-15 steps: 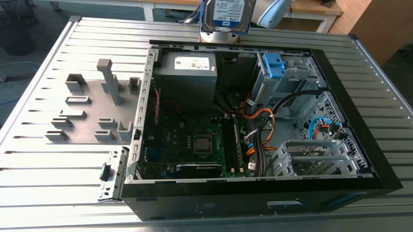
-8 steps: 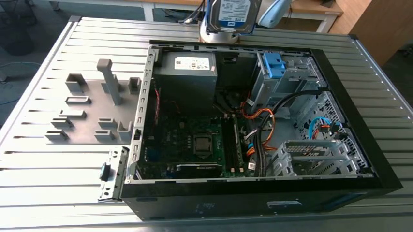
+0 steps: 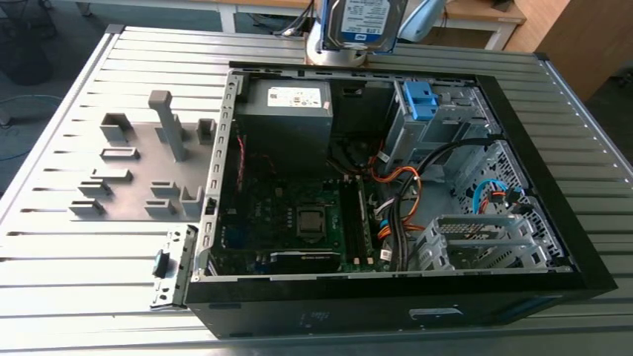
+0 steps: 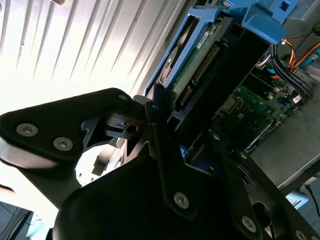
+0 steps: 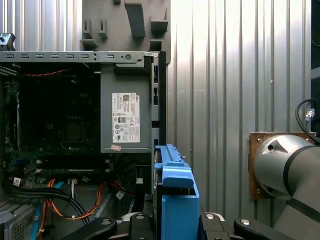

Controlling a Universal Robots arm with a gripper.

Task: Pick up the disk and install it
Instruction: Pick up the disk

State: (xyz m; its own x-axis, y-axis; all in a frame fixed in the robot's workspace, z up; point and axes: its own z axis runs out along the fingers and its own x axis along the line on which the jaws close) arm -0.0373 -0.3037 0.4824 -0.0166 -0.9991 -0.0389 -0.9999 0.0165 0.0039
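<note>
A ribbed metal table (image 3: 59,245) carries an open computer case (image 3: 557,215). The disk (image 3: 364,22) hangs in the air by the case's far long side, clamped on edge in the gripper (image 5: 174,225).

disk (image 3: 364,22): 1 (blue-framed) | computer case (image 3: 346,315): 1 | grey box (image 3: 287,111): 1 | light-blue clip (image 3: 420,100): 1 — fixture plate (image 3: 138,170): 1
</note>
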